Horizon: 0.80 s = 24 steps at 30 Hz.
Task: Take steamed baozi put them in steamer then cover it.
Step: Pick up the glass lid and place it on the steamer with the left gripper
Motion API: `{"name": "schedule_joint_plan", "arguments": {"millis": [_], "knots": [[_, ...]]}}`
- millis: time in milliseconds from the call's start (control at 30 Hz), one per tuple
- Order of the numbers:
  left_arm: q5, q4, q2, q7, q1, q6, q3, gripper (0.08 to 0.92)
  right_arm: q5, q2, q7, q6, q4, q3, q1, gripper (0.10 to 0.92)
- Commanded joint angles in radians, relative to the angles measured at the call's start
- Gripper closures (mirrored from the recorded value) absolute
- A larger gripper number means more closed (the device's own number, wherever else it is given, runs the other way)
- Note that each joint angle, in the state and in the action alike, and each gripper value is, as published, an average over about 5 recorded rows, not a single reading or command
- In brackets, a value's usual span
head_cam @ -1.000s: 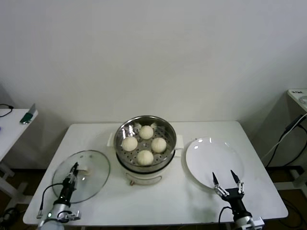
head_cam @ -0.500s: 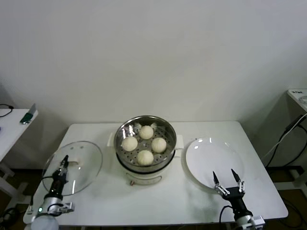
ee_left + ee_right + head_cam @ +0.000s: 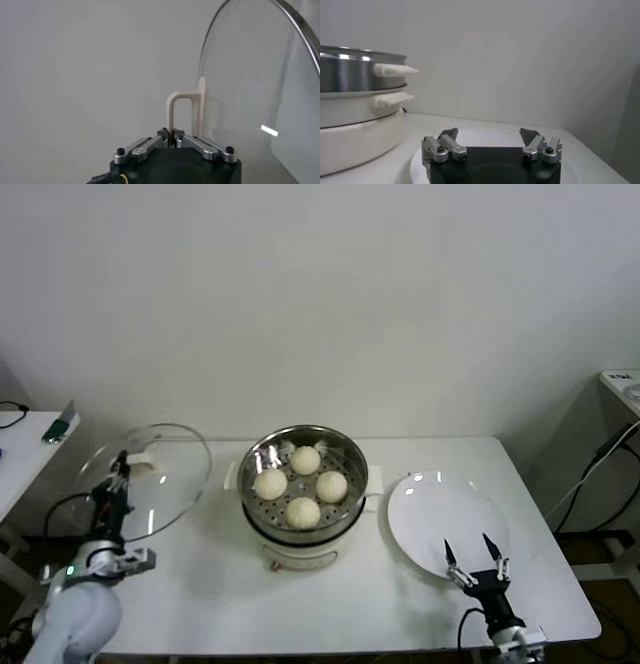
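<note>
Four cream-white baozi (image 3: 302, 485) lie on the perforated tray inside the steel steamer (image 3: 252, 459) at the table's middle. My left gripper (image 3: 118, 474) is shut on the cream handle (image 3: 183, 116) of the glass cover (image 3: 168, 474). It holds the cover about level in the air over the table's left end, left of the steamer. In the left wrist view the cover (image 3: 260, 95) only seems to stand on edge beyond the gripper (image 3: 171, 138). My right gripper (image 3: 473, 556) is open and empty at the front right, over the near rim of the plate. The steamer (image 3: 355, 107) also shows in the right wrist view beyond the right gripper (image 3: 490, 135).
An empty flat white plate (image 3: 440, 504) lies to the right of the steamer. A side table (image 3: 25, 439) with a small object stands at the far left. A cable hangs at the far right.
My left gripper has lifted the cover off the table, raising it almost straight up. The right gripper has barely moved.
</note>
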<state>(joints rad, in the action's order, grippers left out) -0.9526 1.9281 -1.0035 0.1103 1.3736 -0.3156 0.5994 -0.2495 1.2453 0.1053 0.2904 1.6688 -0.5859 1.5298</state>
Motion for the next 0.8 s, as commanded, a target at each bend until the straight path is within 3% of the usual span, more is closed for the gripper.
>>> {"name": "schedule_joint_plan", "arguments": {"millis": [33, 367, 800], "knots": [[-0.093, 0.246, 0.034, -0.239, -0.214, -0.299, -0.416, 0.865, 0.030, -0.003, -0.013, -0.014, 0.001, 0.001, -0.007, 0.203], [-0.328, 0.168, -0.160, -0.389, -0.429, -0.430, -0.722, 0.865, 0.033, 0.013, -0.017, 0.005, -0.008, -0.009, -0.011, 0.203], [-0.476, -0.038, -0.386, -0.399, -0.469, -0.470, -0.814, 0.865, 0.038, 0.022, -0.016, 0.022, -0.018, -0.011, -0.013, 0.203]]}}
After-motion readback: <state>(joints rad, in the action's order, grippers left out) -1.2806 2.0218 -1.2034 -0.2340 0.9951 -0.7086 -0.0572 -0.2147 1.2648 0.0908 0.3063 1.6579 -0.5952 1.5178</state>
